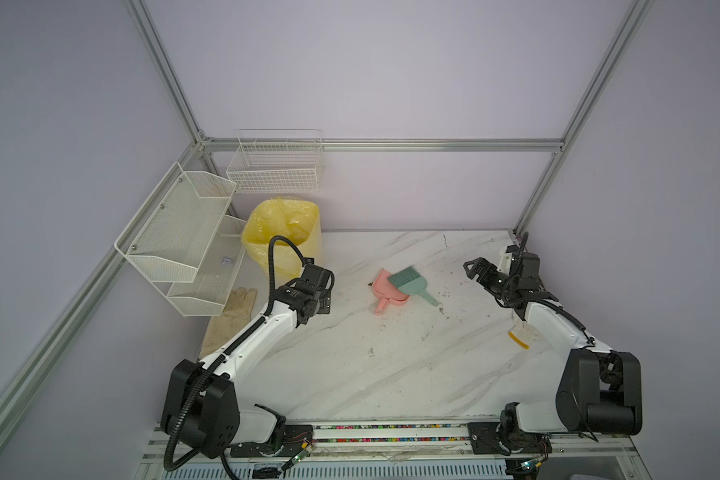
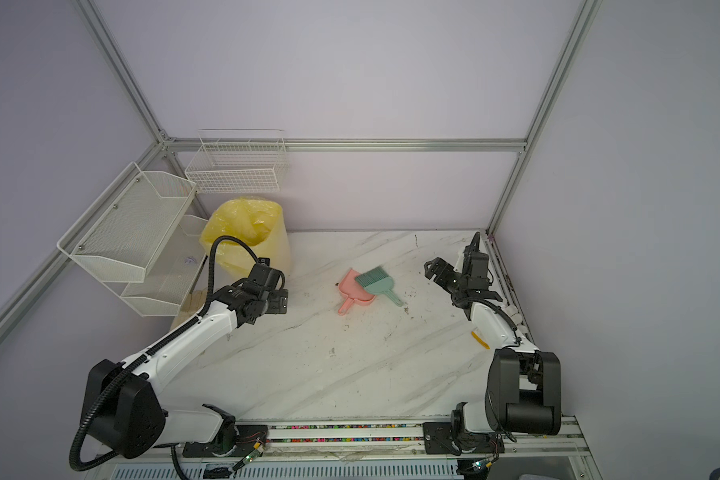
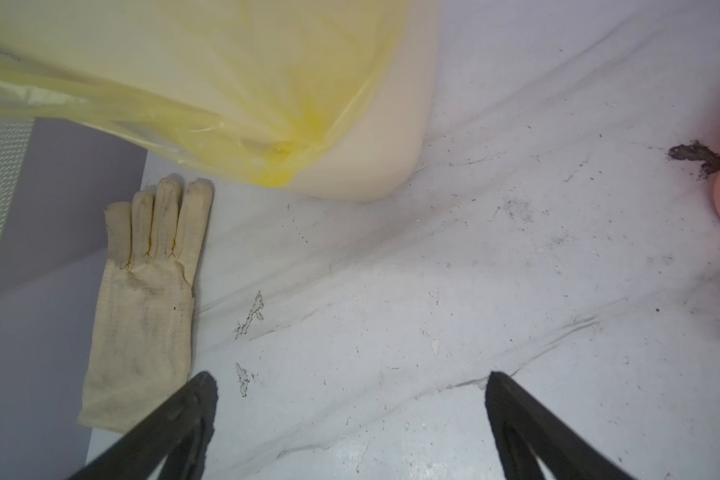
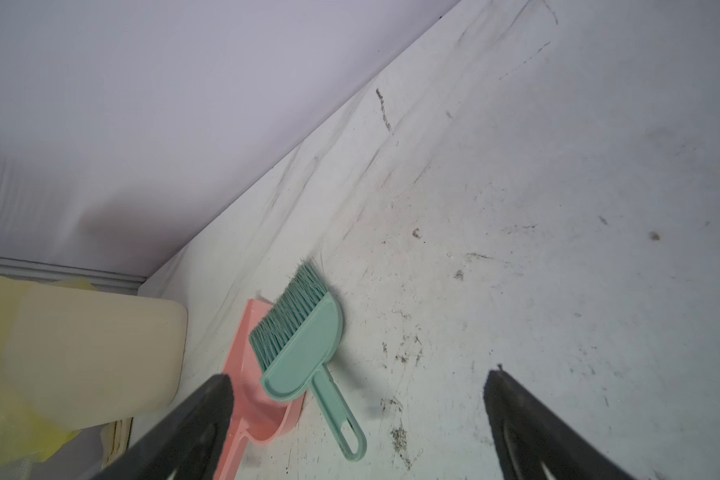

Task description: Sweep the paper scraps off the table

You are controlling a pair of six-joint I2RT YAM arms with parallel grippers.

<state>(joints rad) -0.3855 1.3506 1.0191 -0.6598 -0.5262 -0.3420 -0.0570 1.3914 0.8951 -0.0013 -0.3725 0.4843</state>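
No paper scraps show on the marble table (image 1: 391,374). One small lilac wad (image 1: 226,260) lies in the mesh rack at the left. A green brush (image 1: 410,280) rests across a pink dustpan (image 1: 381,291) at the table's middle back; both also show in the right wrist view, the brush (image 4: 304,340) on the dustpan (image 4: 246,399). My right gripper (image 1: 472,267) hangs open to the right of them, empty (image 4: 358,374). My left gripper (image 3: 350,382) is open and empty over bare table, left of the dustpan.
A bin lined with a yellow bag (image 1: 283,232) stands at the back left. Beside it a beige glove (image 3: 142,311) lies at the table's left edge. White wire racks (image 1: 175,232) hang on the left wall. A thin yellow strip (image 1: 518,338) lies near the right arm. A dark clump (image 3: 695,156) touches the dustpan's edge.
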